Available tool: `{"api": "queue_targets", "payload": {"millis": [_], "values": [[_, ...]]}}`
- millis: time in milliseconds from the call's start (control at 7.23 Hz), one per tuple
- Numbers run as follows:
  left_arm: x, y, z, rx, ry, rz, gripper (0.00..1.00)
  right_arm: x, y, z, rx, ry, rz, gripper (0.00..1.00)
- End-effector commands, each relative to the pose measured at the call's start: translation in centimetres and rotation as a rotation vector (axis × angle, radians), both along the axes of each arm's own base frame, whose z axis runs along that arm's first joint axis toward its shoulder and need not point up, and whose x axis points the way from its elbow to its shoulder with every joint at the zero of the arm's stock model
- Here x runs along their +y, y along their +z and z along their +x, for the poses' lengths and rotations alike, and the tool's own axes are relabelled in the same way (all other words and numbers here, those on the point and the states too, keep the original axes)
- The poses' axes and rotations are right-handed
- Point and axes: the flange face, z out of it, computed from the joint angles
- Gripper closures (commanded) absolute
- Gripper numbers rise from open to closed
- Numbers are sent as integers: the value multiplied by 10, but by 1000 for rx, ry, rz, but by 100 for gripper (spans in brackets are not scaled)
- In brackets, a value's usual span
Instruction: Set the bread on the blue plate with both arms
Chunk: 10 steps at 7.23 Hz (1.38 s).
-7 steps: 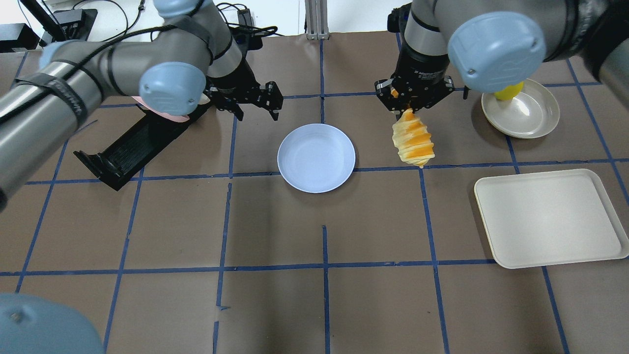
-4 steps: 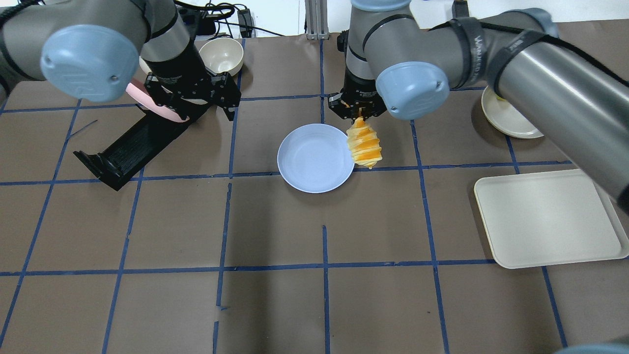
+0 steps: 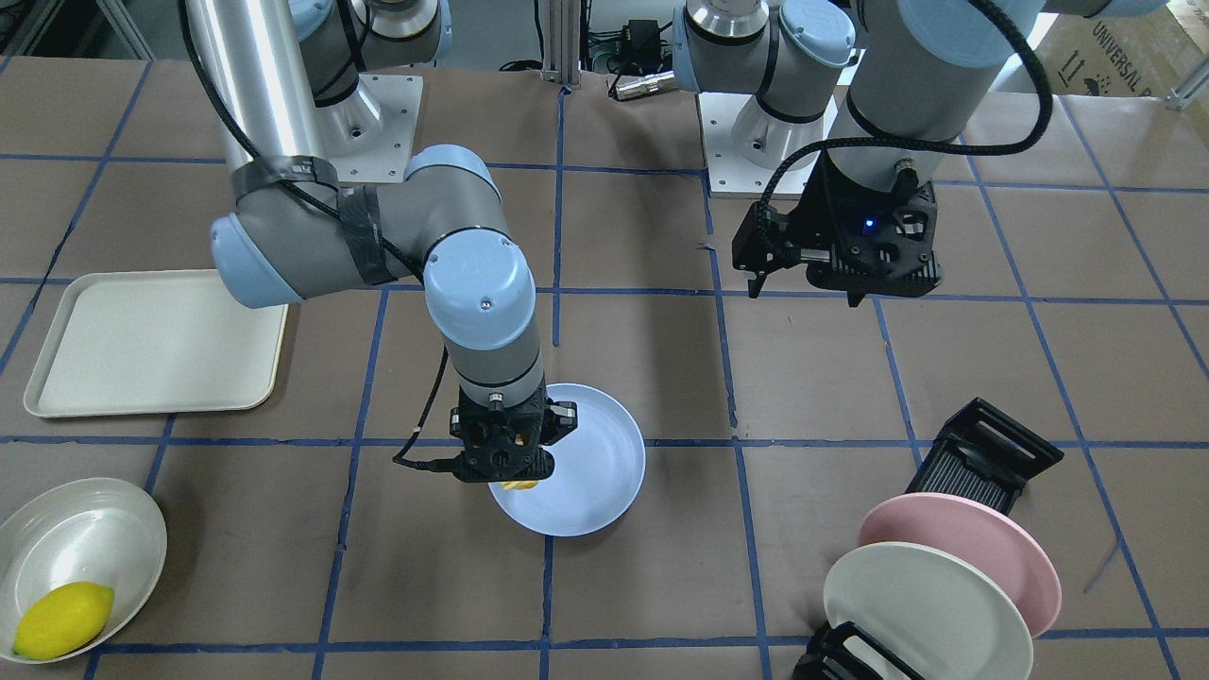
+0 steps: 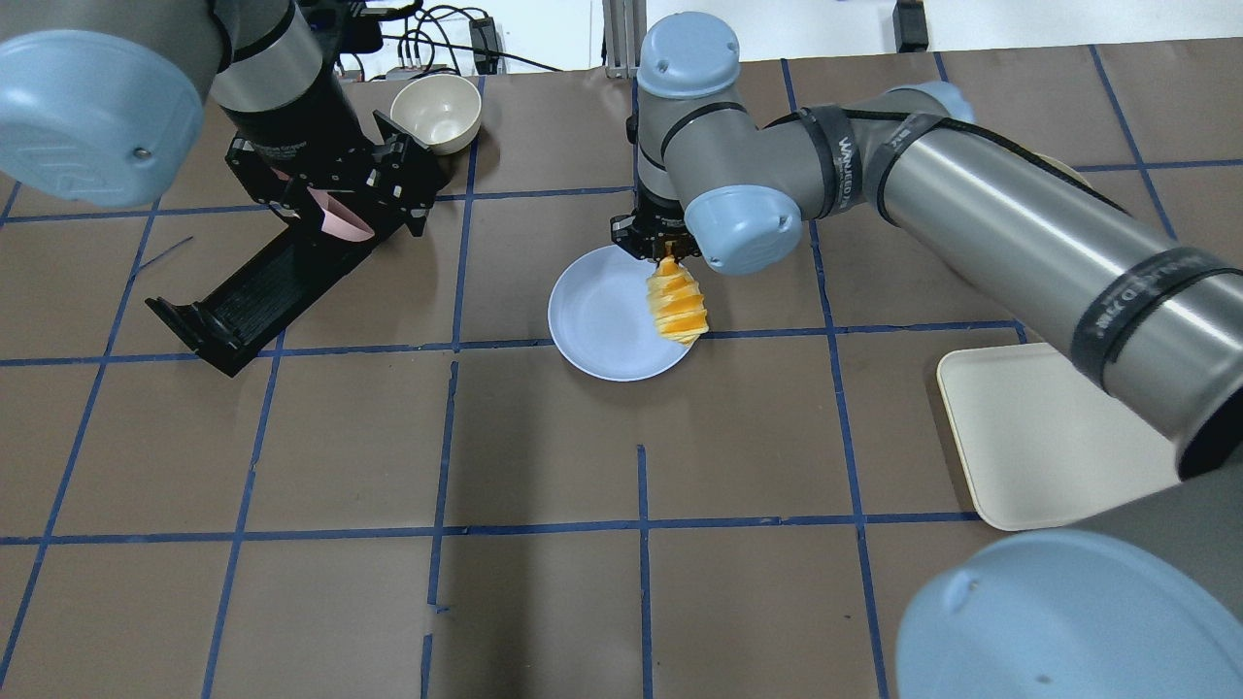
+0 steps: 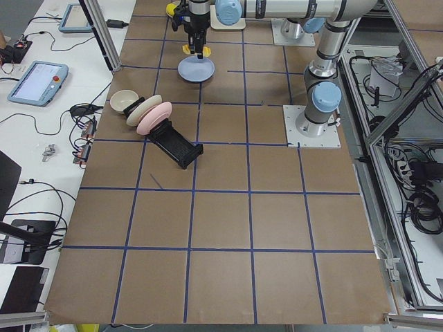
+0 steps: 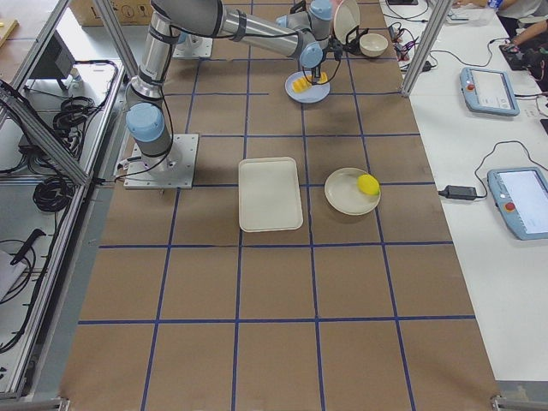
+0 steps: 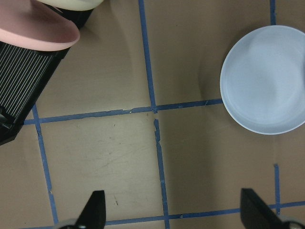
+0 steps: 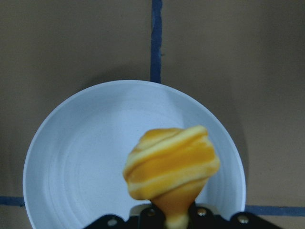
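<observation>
Since the frame just over half a second back, my right arm has swung inward. The bread was hanging at the blue plate's right rim and now hangs over the plate's right half. My left arm has shifted a little toward the table's left end, above the bare table between the black rack and the plate.

The right pincer is clamped on the bread's upper tip, and the loaf dangles straight below it. I can't tell whether its lower end touches the plate. The left pincer is spread wide and holds nothing.

The plate sits about midway between the table's ends, toward the operators' edge. The table is brown with blue tape lines. A white desk with a teach pendant runs along that edge.
</observation>
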Motion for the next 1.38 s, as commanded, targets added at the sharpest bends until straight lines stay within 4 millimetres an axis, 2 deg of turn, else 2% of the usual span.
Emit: {"api": "queue_targets", "payload": {"millis": [0,138,277,415,553,691,830,968,1106,1245], "values": [[6,29,10,8,-3,37,0,-7,-12,14,-5,-13,-9,94],[-1,8,10,16,-1,78,0,-12,-11,17,-8,-11,-17,94],[-8,-4,1,16,-15,103,0,-12,-11,21,-5,-5,-21,93],[-7,-4,-4,12,-9,101,0,-10,-14,21,-2,-4,-13,46],[-9,-1,-6,15,-10,94,0,-9,-15,23,-5,-32,-10,5],[-9,1,-6,18,8,89,0,-6,-23,31,-6,-61,3,0],[-8,3,-6,15,12,84,0,1,-29,45,-4,-43,8,0],[-6,6,-5,5,21,78,0,2,-29,47,-5,-40,8,0],[-6,7,1,1,28,74,0,1,-23,47,-11,-44,0,0],[-2,6,1,-2,30,80,0,-11,1,45,-24,-51,-37,0]]}}
